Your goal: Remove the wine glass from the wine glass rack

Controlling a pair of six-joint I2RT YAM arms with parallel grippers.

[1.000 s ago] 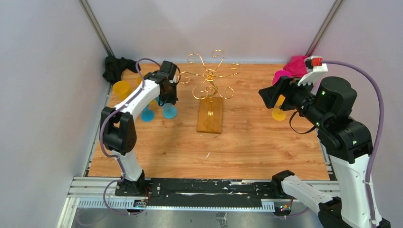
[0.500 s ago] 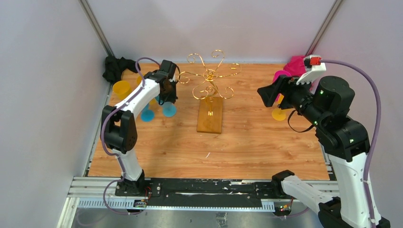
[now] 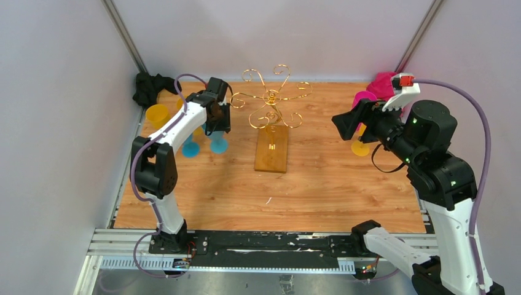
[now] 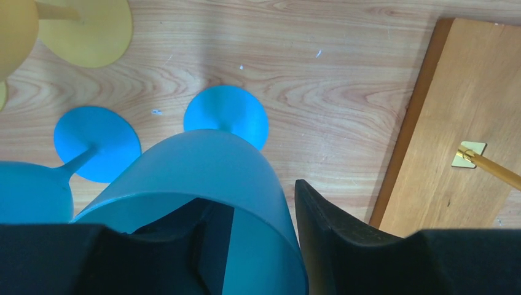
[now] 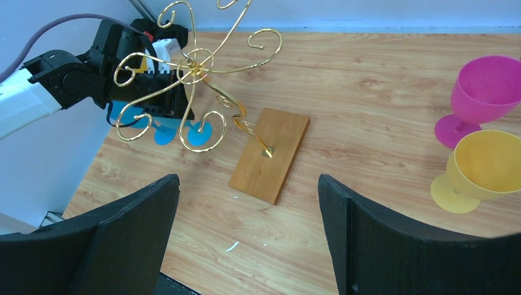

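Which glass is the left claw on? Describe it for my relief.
Left of the gold wine glass rack stand yellow glasses and two blue. Take the blue wine glass nearer the rack, whose rim the left claw straddles; its twin stands farther left.

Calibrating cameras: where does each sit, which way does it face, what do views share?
Top external: above, behind the robot, looking down on the table; left arm, right arm show.
Left wrist: on the left arm, facing down at the blue wine glass; left tool shows.
Right wrist: on the right arm, facing left toward the wine glass rack; open right tool shows.
Shared: all see the rack's wooden base.
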